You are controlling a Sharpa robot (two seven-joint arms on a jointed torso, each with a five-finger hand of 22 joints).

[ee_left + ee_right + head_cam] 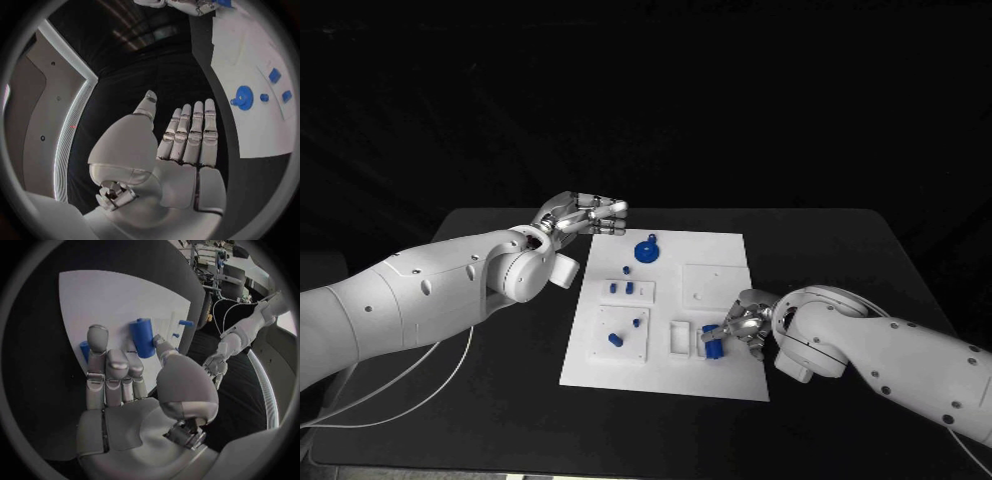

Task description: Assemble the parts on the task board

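Observation:
The white task board (718, 268) lies in the middle of the table. On it are a round blue part with a handle (648, 248), two small blue blocks (620, 289) and several more blue parts. My left hand (584, 215) hovers flat and empty over the table by the board's far left corner, fingers straight and together (190, 132). My right hand (740, 325) sits low over the board's near right part. Its fingers (109, 365) and thumb grip a blue cylinder (144, 337) lying on the board. Another blue part (84, 350) peeks out beside a finger.
The black table (834, 250) surrounds the board, with bare room on both sides. A white cable (408, 375) trails under my left arm. In the left wrist view the round blue part (242, 96) and the small blocks (274, 75) lie on the board (244, 45).

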